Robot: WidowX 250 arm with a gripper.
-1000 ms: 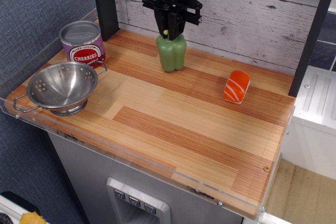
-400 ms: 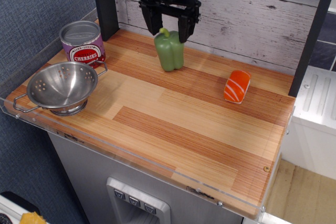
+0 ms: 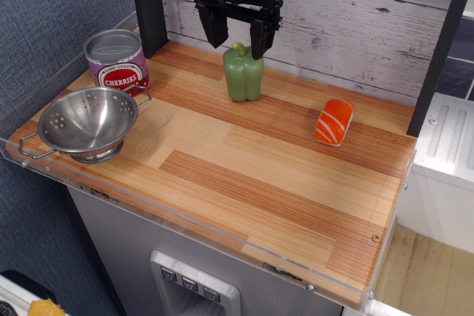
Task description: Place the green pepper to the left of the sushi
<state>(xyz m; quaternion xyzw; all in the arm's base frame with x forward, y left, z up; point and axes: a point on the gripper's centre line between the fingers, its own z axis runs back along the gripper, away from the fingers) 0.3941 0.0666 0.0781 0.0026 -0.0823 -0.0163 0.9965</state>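
Note:
The green pepper [image 3: 244, 74] stands upright on the wooden tabletop near the back wall, its stem pointing up. The sushi [image 3: 334, 121], orange on a white base, lies to the pepper's right with a wide gap between them. My black gripper [image 3: 238, 41] hangs just above the pepper with its fingers [image 3: 220, 35] spread open on either side of the stem, holding nothing.
A cherries can [image 3: 115, 58] stands at the back left and a metal colander [image 3: 88, 122] sits in front of it. The wooden tabletop [image 3: 259, 183] has a clear plastic lip along its front edge. A black post [image 3: 150, 5] rises left of the gripper.
My gripper was shut on the pepper's stem; it has opened, let go and risen slightly. The pepper shifted a little and now stands free on the table.

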